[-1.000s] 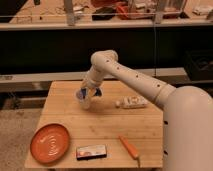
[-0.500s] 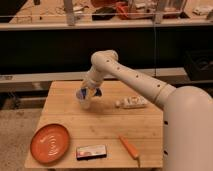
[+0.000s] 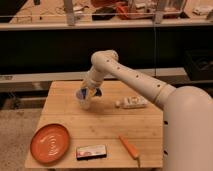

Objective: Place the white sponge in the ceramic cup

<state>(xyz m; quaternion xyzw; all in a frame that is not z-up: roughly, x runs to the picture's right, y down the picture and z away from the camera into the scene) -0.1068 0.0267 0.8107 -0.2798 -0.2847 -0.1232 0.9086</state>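
Backdrop: dark shelving and metal rails run behind a wooden tabletop (image 3: pixel 107 122) that carries everything.
Arm: the white arm (image 3: pixel 135 80) reaches in from the right and bends down toward the tabletop's back left part.
Claw: the claw (image 3: pixel 89 93) hangs right over the mouth of the ceramic cup (image 3: pixel 85 102); whether it is spread or pressed together cannot be told.
Cup: small, whitish and upright, directly beneath the claw.
White sponge: not clearly seen; only bluish and yellowish bits show at the claw.
Possible sponge: a pale oblong item (image 3: pixel 132 103) lies to the right of the cup, apart from the claw; what it is cannot be told.
Other things: an orange plate (image 3: pixel 50 144) sits at front left, a flat packet (image 3: pixel 91 151) just beside it, and an orange carrot-shaped item (image 3: pixel 129 145) at front right.
Just changed: almost nothing; over the last second the claw has kept its place above the cup, and the cup, plate and pale item have not shifted.
Meaning: this looks like a pause at the drop-off point, so the placing step is probably under way or nearly done, though the sponge's arrival in the cup cannot be confirmed.
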